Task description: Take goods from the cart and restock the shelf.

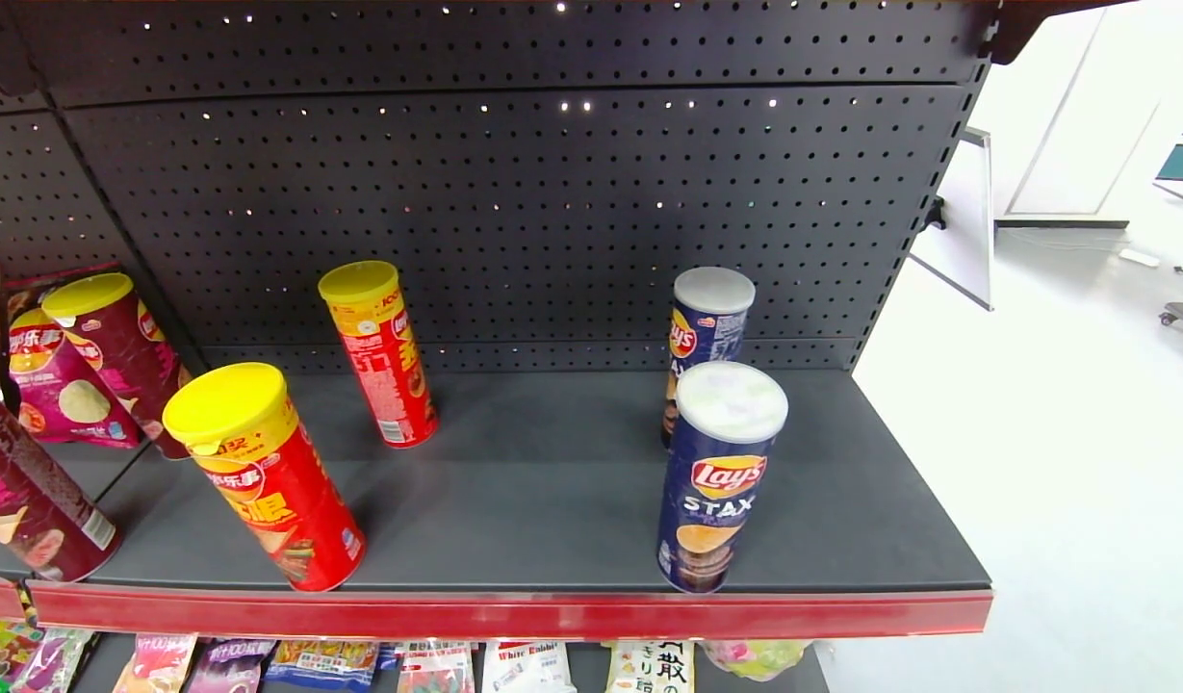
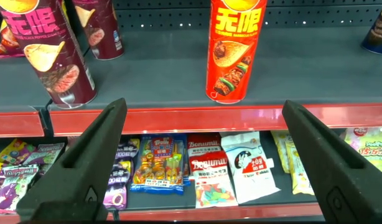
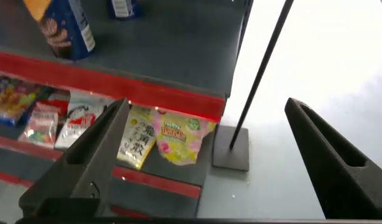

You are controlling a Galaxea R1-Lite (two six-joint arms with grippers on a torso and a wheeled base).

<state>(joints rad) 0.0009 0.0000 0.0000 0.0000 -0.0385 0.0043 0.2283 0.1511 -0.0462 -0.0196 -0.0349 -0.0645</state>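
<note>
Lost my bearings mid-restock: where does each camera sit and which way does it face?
Head view: on the head, facing forward and down onto the shelf top.
Left wrist view: low before the shelf's red lip, facing the front red can and snack bags below; open left fingers frame it.
Right wrist view: low at the shelf's right end, facing the front blue can and floor; open right fingers frame it.
Shared: head view shows both cans too.

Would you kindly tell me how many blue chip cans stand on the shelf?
2. The front blue can stands near the front edge of the shelf, on its right side; the rear blue can stands just behind it, partly covered.
</note>
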